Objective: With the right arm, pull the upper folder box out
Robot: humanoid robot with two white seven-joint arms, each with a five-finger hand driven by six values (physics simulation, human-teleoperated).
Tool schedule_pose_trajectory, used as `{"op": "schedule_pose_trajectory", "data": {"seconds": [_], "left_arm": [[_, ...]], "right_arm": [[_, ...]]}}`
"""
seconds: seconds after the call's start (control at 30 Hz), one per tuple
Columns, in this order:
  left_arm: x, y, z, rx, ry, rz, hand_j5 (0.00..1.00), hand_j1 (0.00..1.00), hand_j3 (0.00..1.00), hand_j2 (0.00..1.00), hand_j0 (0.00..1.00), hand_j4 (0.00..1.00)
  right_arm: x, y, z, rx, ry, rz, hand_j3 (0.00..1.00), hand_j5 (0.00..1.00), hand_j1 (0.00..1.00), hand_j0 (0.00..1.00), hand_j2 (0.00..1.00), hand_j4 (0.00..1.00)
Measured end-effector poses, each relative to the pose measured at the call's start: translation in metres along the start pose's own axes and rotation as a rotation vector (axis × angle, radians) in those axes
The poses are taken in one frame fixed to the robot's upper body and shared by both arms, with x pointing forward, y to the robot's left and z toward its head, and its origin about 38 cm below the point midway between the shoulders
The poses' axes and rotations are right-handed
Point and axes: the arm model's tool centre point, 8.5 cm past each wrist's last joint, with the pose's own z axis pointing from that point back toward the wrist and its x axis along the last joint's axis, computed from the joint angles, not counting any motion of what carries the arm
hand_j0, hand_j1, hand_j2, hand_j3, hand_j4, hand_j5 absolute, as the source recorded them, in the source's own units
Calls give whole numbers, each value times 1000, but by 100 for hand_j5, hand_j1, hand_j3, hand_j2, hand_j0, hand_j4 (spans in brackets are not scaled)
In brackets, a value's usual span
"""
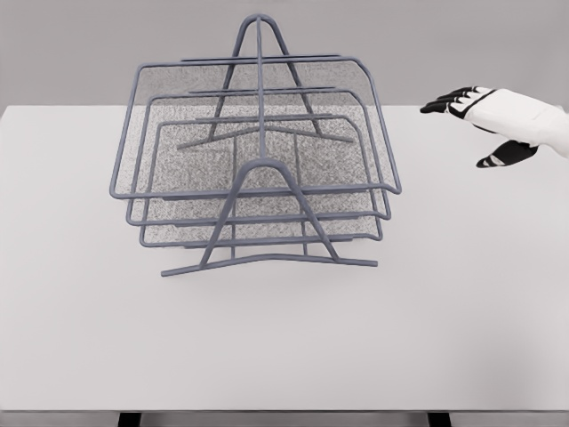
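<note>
At the right edge of the head view, my right hand (pixel 484 120) hung over the white table (pixel 284 347), fingers loosely spread, grasping nothing. The wire rack (pixel 258 178) stood mid-table, left of the hand and well apart from it. The upper folder box (pixel 369 80), topmost of three stacked trays, sat fully seated in the frame, its right rim turned toward my hand. Its long side ran left to right across the view. The left arm wasn't showing, so the right was the only hand near. I judged the reach had to go leftward to that rim.
</note>
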Motion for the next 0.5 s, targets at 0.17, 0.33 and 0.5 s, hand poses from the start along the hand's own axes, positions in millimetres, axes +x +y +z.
{"op": "schedule_pose_trajectory", "data": {"seconds": [0.17,0.33,0.5], "left_arm": [[0,0,0,0,0,0,100,100,100,100,100,100],[0,0,0,0,0,0,100,100,100,100,100,100],[0,0,0,0,0,0,100,100,100,100,100,100]], "right_arm": [[25,-18,-14,-32,-69,57,100,100,100,100,100,100],[66,-29,-34,-31,-187,137,100,100,100,100,100,100],[81,-8,-45,24,-237,132,100,100,100,100,100,100]]}}
